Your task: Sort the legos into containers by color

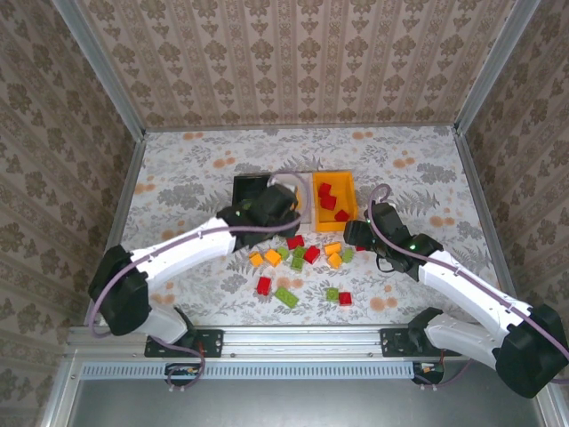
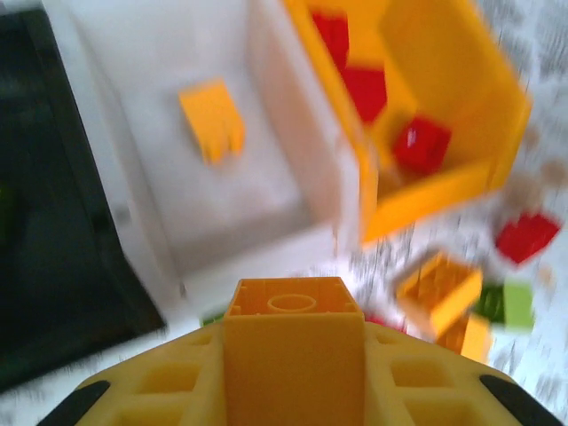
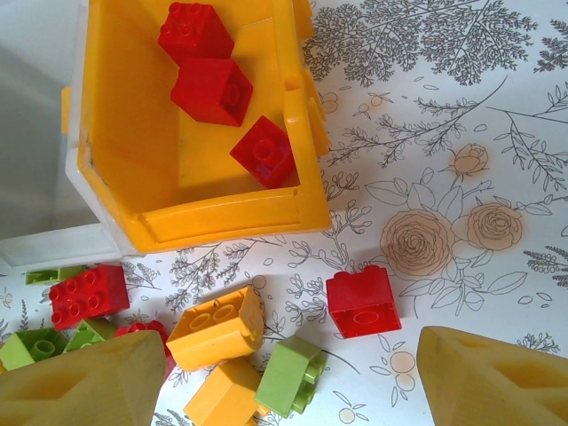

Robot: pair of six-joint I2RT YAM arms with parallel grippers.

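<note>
Orange lego in left hand, cropped

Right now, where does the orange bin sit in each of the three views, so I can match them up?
Top external: orange bin just right of centre on the table.
Left wrist: upper right, blurred, beyond the orange brick gripped by the left hand.
Right wrist: upper left, a near corner toward the camera.
Shared landmark: the white bin right beside it, on its left in all three views.
</note>
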